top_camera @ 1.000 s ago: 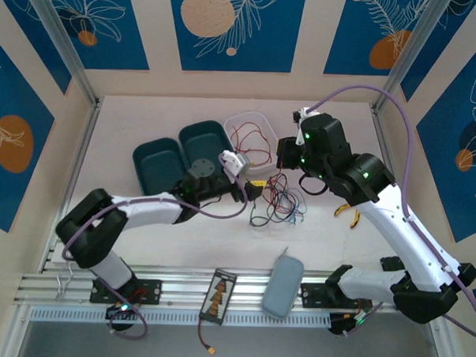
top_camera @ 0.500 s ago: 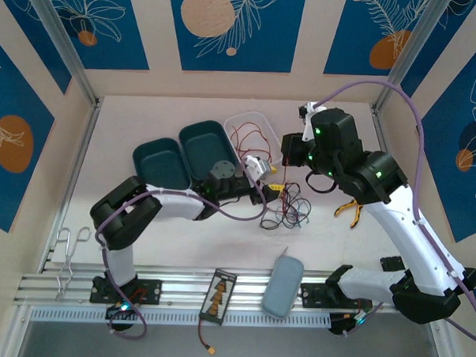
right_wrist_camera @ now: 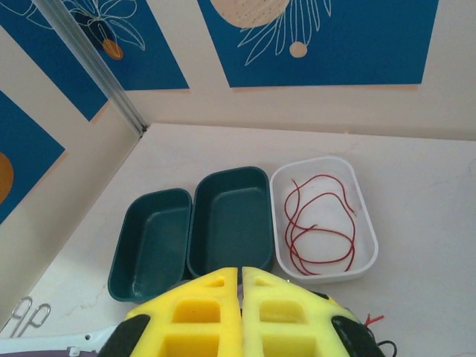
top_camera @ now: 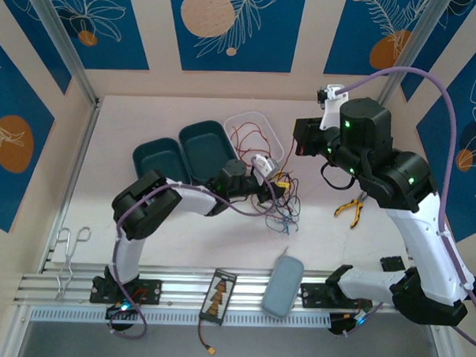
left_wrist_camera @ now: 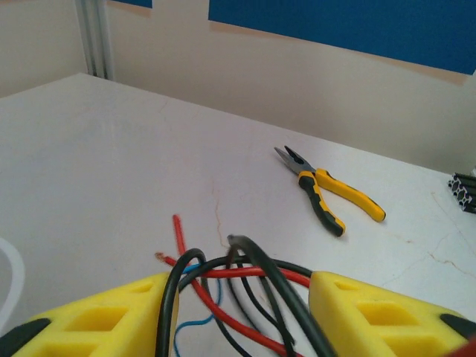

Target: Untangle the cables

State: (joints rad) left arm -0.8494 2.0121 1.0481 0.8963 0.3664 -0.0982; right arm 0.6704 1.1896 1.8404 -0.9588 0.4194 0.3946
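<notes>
The cables are a loose tangle of thin red, black and blue wires on the table's middle. In the left wrist view several black and red cables cross the gap between my yellow fingers, and one black loop drapes over the left finger. My left gripper stands open around them, low over the tangle. My right gripper is shut, raised behind the tangle. A red wire hangs from its closed fingertips down to the tangle. A red wire end pokes out beside its right finger.
A white tray at the back holds loose red wire. Two empty green trays sit left of it. Yellow-handled pliers lie to the right. A grey case and metal tongs lie near the front rail.
My left arm has reached right into the tangle and its jaws have narrowed around the wires. My right arm has lifted and drawn back to the right, still shut. The tangle shifted slightly right.
</notes>
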